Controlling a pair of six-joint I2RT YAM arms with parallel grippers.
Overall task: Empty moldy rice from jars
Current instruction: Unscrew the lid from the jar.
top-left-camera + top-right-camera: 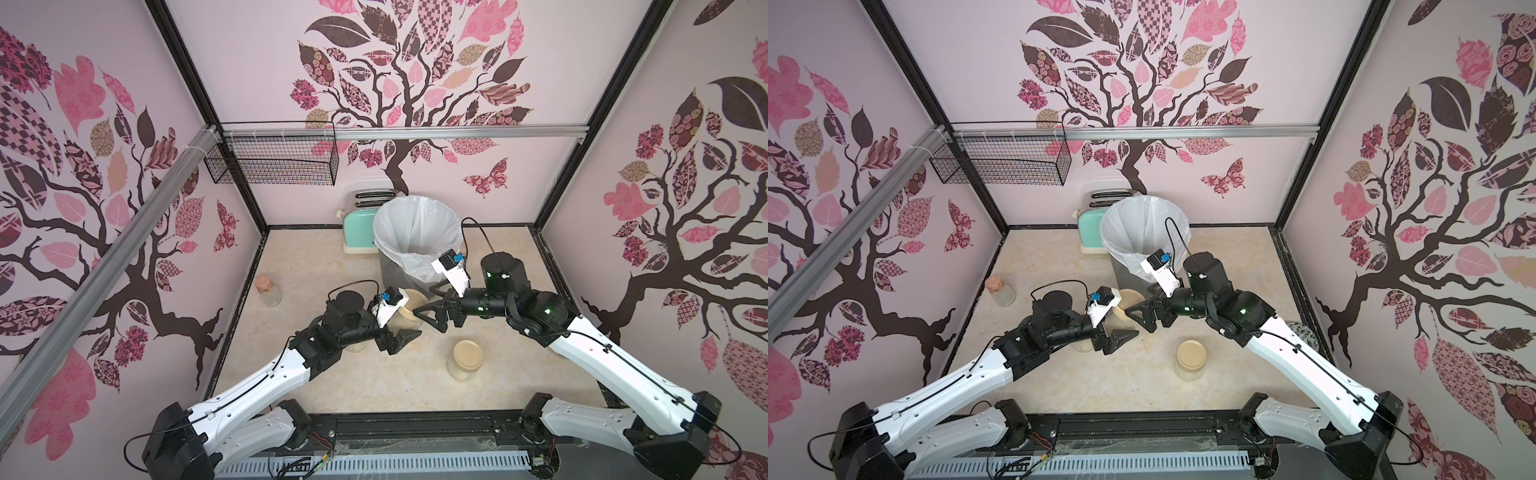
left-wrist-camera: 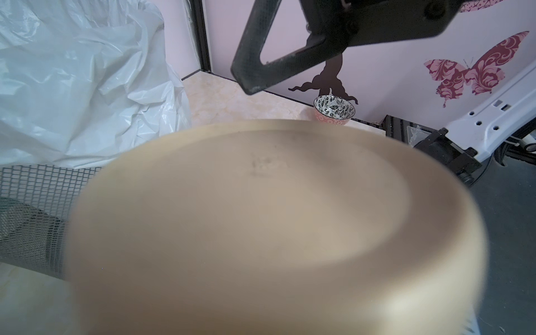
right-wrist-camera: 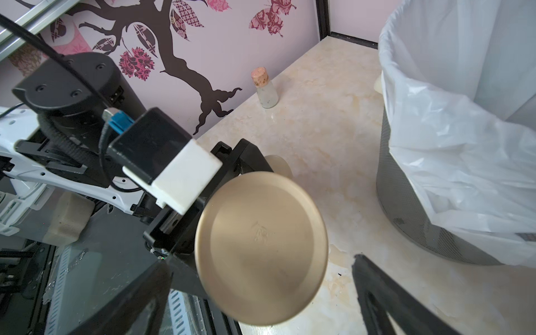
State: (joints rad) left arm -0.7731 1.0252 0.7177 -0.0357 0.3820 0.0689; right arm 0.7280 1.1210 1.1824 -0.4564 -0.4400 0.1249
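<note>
A clear glass jar with a flat beige lid [image 1: 413,305] [image 1: 1130,300] sits between my two grippers, in front of the bin. My left gripper [image 1: 401,328] [image 1: 1117,328] has a finger on each side of its body and looks shut on it. The lid [image 2: 261,217] fills the left wrist view and hides the jaws. My right gripper [image 1: 428,303] [image 3: 261,264] is open, its fingers spread either side of the lid [image 3: 261,246] without touching. A second jar [image 1: 465,353] [image 1: 1191,353] stands alone nearer the front, with only the pale table [image 1: 462,372] showing through the glass. A third jar [image 1: 355,345] peeks out under my left arm.
A mesh bin with a white liner [image 1: 417,232] [image 3: 435,145] stands just behind the grippers. A mint toaster [image 1: 357,228] is behind it. A cork-topped bottle [image 1: 268,289] [image 3: 265,90] stands by the left wall and a patterned bowl [image 2: 334,109] by the right. A wire basket [image 1: 274,162] hangs on the back rail.
</note>
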